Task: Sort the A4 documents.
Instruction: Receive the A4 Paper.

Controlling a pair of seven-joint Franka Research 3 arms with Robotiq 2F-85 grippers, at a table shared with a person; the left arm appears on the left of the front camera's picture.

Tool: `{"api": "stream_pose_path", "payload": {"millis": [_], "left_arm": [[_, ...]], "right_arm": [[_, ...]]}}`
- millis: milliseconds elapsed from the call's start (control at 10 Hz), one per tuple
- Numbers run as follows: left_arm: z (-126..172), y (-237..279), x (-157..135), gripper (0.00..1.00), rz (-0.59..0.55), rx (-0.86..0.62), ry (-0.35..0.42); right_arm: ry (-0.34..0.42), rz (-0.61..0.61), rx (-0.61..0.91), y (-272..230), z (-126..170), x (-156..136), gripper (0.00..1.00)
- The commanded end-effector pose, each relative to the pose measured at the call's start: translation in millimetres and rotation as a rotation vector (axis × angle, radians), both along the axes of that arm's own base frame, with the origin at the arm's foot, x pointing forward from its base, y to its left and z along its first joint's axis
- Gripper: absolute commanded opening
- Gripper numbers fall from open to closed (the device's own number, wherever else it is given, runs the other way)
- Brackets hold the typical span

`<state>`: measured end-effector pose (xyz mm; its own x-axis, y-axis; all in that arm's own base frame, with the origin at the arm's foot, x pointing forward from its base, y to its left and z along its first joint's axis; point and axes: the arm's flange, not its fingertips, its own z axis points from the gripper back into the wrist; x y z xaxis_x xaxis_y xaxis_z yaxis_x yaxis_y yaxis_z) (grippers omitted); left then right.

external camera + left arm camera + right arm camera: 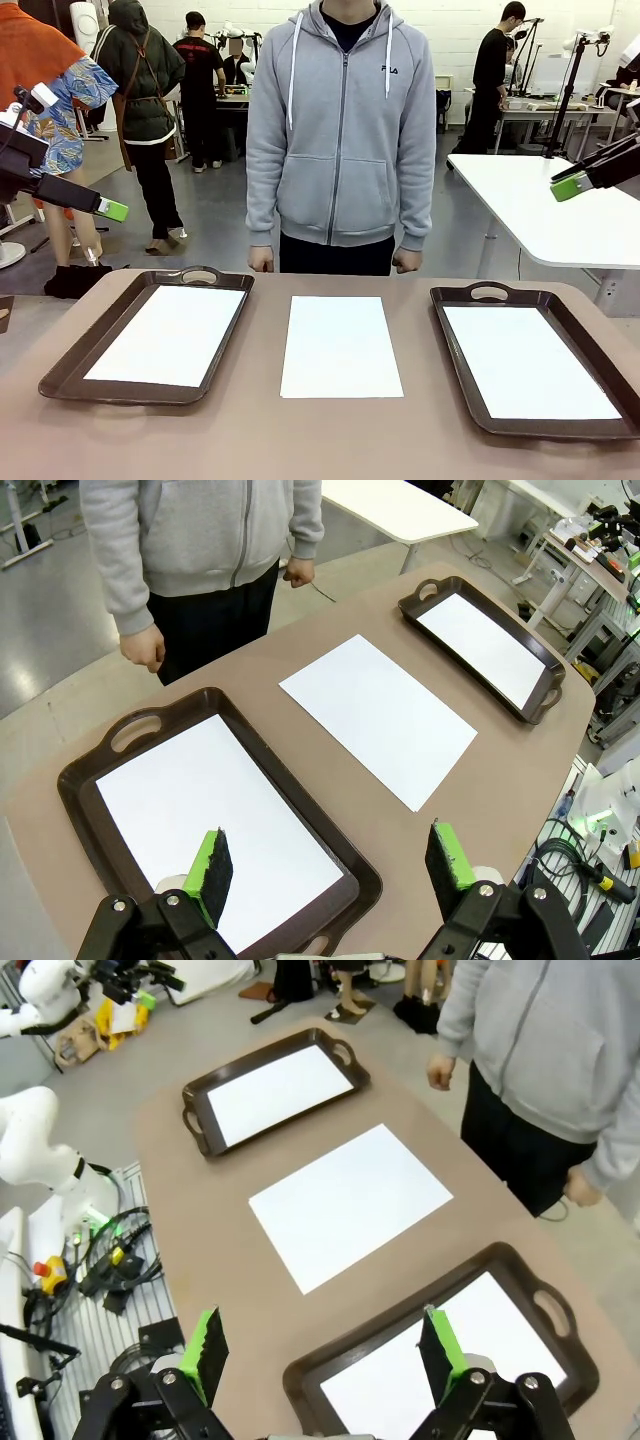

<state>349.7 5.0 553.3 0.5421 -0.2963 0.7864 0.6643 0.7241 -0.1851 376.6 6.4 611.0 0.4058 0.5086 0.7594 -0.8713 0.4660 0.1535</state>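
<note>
Above the table (250,435): left gripper (330,858), right gripper (322,1338), jaws wide.

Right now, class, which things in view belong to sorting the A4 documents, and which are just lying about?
Belongs to the job:
- middle A4 sheet, loose on the table
- left sheet, inside the left tray
- right sheet, inside the right tray

Just lying about:
- white side table
- floor cables

The black two-finger left gripper with green pads (112,210) is held raised at the left side, angled down toward the middle. The matching black right gripper (570,187) is held raised at the right side. Both jaws are spread wide, with nothing gripped
</note>
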Motion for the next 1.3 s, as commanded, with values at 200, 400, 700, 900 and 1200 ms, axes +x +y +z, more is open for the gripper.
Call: {"api": "stream_pose_path", "payload": {"millis": [200, 400, 700, 900, 1200], "left_arm": [[0, 0, 0, 1.00, 0.000, 0.000, -0.003], [0, 0, 0, 1.00, 0.000, 0.000, -0.003], [0, 0, 0, 1.00, 0.000, 0.000, -0.003], [0, 0, 0, 1.00, 0.000, 0.000, -0.003], [0, 0, 0, 1.00, 0.000, 0.000, -0.003]], "right_arm": [[-0.005, -0.018, 0.003, -8, -1, -4, 1.00], [0.012, -0.027, -0.001, -11, -5, -1, 1.00], [0.016, -0.036, -0.014, -14, -6, 1, 1.00], [0.014, -0.040, -0.011, -14, -4, 1, 1.00], [0.014, -0.040, -0.011, -14, -4, 1, 1.00]]}}
